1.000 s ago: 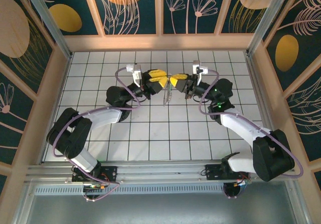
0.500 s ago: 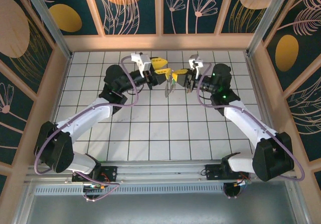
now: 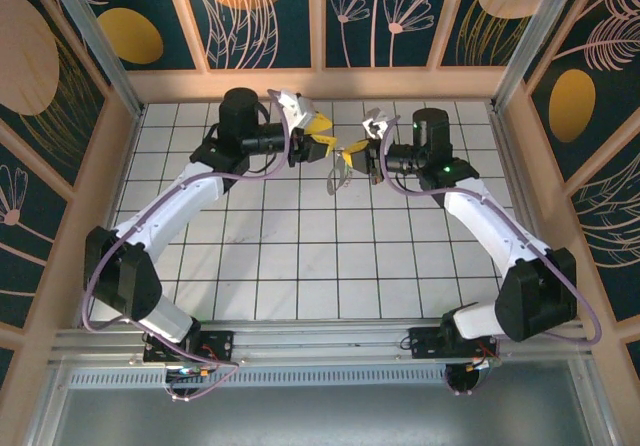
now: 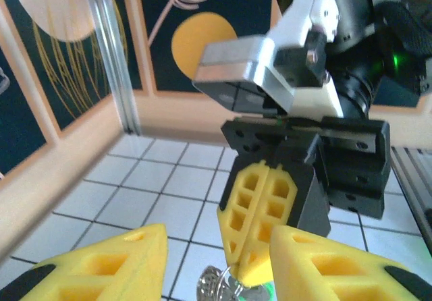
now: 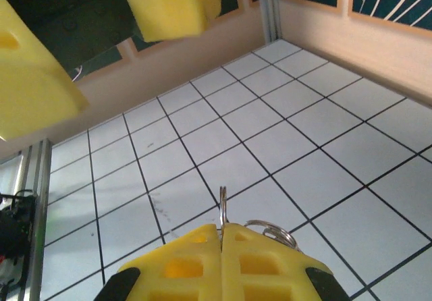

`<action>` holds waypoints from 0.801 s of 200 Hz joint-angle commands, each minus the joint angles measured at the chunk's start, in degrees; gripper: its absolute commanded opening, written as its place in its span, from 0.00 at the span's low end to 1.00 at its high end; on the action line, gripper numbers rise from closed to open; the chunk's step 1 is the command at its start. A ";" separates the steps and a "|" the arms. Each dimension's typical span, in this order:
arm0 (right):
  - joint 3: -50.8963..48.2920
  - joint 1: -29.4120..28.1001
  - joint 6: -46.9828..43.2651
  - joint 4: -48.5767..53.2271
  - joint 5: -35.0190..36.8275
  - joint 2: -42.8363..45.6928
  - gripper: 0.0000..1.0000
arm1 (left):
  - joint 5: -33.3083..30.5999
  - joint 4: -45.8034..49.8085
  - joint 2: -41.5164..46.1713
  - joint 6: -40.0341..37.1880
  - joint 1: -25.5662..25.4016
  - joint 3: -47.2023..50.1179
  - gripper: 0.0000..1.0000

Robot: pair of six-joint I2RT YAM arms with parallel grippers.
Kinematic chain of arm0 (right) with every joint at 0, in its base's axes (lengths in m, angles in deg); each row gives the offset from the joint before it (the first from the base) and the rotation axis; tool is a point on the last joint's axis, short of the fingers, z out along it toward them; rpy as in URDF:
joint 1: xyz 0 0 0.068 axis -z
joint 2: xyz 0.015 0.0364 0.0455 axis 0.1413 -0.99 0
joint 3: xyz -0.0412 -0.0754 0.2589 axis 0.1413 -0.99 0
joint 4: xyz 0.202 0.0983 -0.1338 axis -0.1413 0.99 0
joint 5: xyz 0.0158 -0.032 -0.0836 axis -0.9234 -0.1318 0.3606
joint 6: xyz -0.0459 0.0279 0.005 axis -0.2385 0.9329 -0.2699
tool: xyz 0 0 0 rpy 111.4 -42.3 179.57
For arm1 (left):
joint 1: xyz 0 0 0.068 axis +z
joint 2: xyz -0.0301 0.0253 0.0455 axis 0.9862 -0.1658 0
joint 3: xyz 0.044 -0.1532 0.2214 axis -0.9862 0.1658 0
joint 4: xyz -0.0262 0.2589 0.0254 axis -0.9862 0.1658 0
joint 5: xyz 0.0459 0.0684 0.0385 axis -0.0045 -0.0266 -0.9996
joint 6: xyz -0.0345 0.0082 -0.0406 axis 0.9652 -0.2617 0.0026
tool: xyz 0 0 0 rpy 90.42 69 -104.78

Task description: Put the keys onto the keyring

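Yellow-fingered right claw [image 3: 349, 154]: clenched on the metal keyring [image 5: 222, 210], which is seen protruding beyond its tips. Left claw [image 3: 323, 134]: released, empty, held just opposite.

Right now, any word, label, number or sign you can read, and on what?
None legible: no words, labels or numbers on the wall panels or tiles. The keyring pinched in the right tool is too small to show any stamp.
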 commanded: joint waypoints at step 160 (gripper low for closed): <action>4.40 0.15 -5.45 5.48 -6.33 -1.27 0.00 | 10.14 13.55 -8.96 -6.86 1.38 -6.29 0.40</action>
